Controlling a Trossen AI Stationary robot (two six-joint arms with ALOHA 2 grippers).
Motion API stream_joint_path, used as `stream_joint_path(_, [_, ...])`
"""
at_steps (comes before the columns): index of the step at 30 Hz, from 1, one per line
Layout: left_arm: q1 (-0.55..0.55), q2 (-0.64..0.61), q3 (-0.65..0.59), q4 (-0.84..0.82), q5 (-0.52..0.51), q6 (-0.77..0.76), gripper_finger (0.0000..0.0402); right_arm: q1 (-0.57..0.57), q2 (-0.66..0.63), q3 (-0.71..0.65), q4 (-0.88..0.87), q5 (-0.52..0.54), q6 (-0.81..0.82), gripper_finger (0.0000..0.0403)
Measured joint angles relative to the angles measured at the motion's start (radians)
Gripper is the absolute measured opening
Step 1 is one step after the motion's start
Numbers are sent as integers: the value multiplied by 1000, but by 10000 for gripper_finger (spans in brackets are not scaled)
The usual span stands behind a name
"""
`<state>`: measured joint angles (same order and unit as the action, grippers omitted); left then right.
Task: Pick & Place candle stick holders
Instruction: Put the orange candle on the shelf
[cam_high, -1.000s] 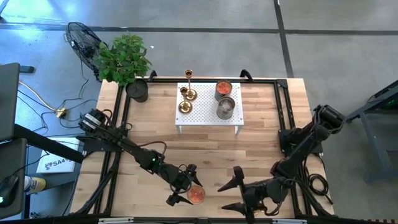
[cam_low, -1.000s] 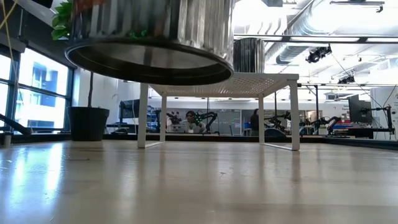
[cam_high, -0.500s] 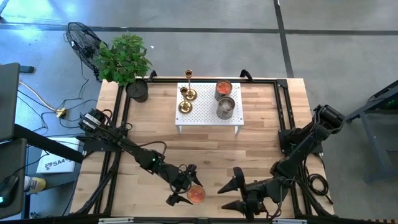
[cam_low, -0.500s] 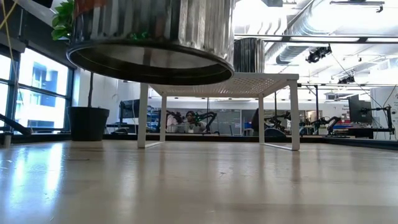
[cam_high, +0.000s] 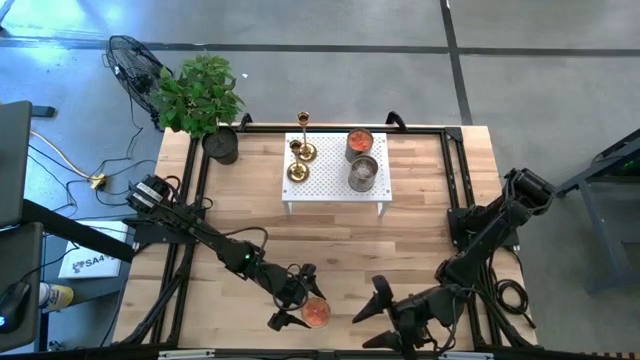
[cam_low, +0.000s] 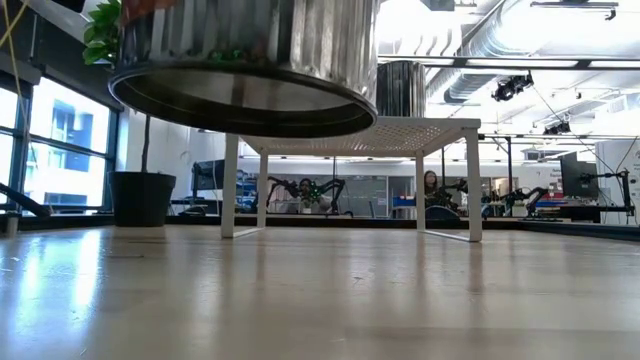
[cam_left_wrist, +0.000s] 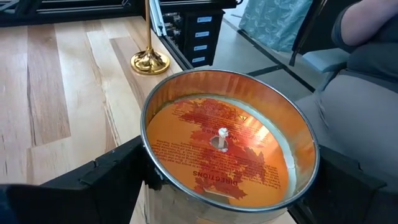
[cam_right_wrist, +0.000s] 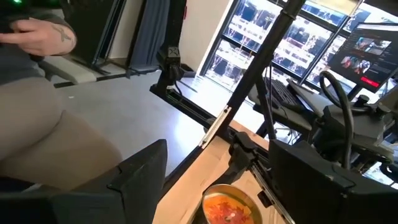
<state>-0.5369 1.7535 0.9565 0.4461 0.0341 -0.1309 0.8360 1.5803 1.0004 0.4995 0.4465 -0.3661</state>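
My left gripper (cam_high: 297, 306) is shut on a round metal candle tin (cam_high: 315, 313) with orange wax, near the table's near edge. The low view shows the tin's bottom (cam_low: 240, 100) clear of the tabletop. Gold candlesticks (cam_high: 301, 151) stand on their round bases on the left part of a white perforated stand (cam_high: 335, 190) at the table's far middle. Another gold candlestick's base (cam_left_wrist: 149, 61) shows on the wood beyond the tin in the left wrist view. My right gripper (cam_high: 372, 315) is open and empty, just right of the tin. My left gripper holds the candle tin by its round side wall (cam_left_wrist: 147, 163), one finger (cam_left_wrist: 112, 177) on each of two opposite sides, just below the rim. The tin sits upright, its open top up, lifted clear of the table.
Two more metal candle tins (cam_high: 361, 158) stand on the right part of the white stand. A potted plant (cam_high: 205, 100) stands at the far left corner. A seated person (cam_left_wrist: 367, 93) is close beyond the table's near edge. Bare wood lies between the stand and the grippers.
My right gripper has gone a little toward the table's near edge and stays open. My left gripper keeps the tin held up in the same place.
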Motion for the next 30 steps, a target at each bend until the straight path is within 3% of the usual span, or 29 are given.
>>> stream_joint_path(12, [0,0,0,0,0,3,351,0,0,0,4,20,-2,275])
stream_joint_path(20, [0,0,0,-1,4,3,351,2,0,0,70,276,129,286])
stream_joint_path(30, [0,0,0,-3,8,-3,351,10,0,0,59,516,155,395])
